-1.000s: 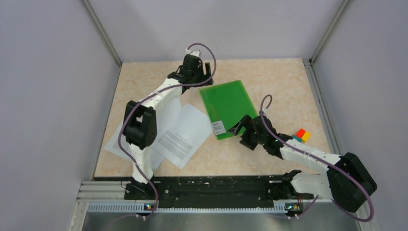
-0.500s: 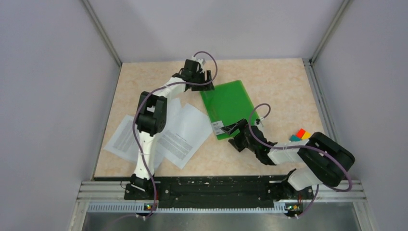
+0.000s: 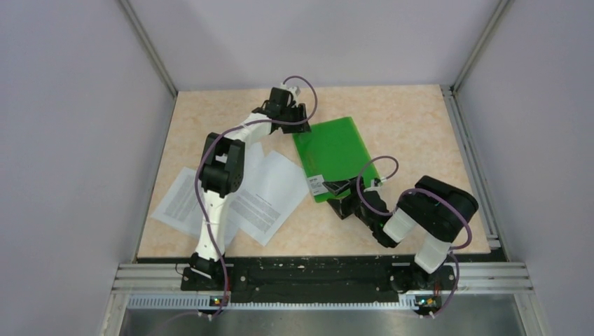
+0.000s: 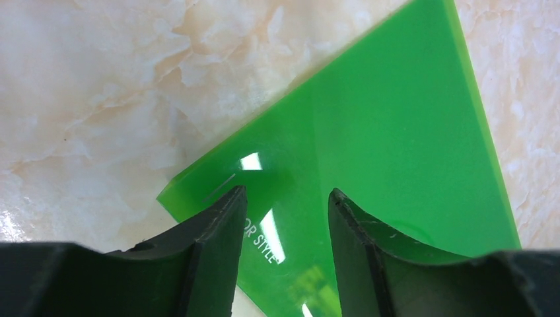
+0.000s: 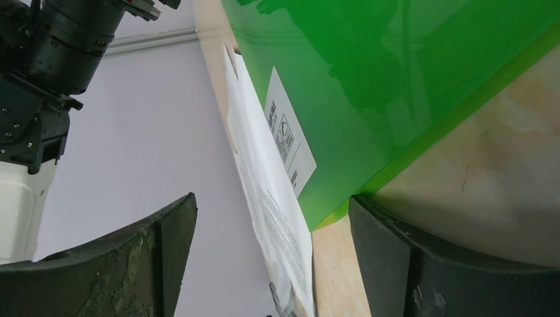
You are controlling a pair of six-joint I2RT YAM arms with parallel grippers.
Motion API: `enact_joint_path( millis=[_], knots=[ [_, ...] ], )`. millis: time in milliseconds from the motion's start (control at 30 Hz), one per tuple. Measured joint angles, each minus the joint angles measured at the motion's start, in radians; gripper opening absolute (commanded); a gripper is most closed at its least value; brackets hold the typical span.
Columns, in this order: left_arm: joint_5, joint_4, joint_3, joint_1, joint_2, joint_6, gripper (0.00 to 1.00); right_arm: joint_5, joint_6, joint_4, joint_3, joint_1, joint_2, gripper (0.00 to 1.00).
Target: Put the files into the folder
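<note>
White papers (image 3: pixel 263 192) lie under the left arm. The left gripper (image 4: pixel 284 195) stands parted and empty over the green folder (image 4: pixel 396 132) corner, by the letters "OR STYLE" (image 4: pixel 259 241). The right gripper (image 5: pixel 272 198) gapes empty before the folder's white label (image 5: pixel 289 142), whose print is unreadable.

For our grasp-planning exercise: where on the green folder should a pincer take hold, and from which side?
Probably the near corner by the white label, approached low from the near side: the green folder lies flat and thin, so only its edges offer a bite.
</note>
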Motion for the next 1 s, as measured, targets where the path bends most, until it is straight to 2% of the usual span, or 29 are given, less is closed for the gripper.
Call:
enact_joint_path(
  millis=[133,467,700,1000],
  knots=[
    [-0.001,-0.001,0.002,0.000,0.000,0.000,0.49,-0.001,0.011,0.082,-0.018,-0.007,0.042,0.80],
    [-0.005,-0.008,0.006,0.000,0.012,0.001,0.40,-0.005,0.016,0.148,-0.047,-0.023,0.056,0.79],
    [-0.005,-0.008,0.010,0.002,0.016,0.002,0.36,-0.031,0.018,0.220,-0.036,-0.058,0.129,0.76],
    [-0.003,-0.031,0.026,0.010,0.017,0.003,0.32,-0.046,-0.006,0.301,0.017,-0.092,0.225,0.66]
  ],
)
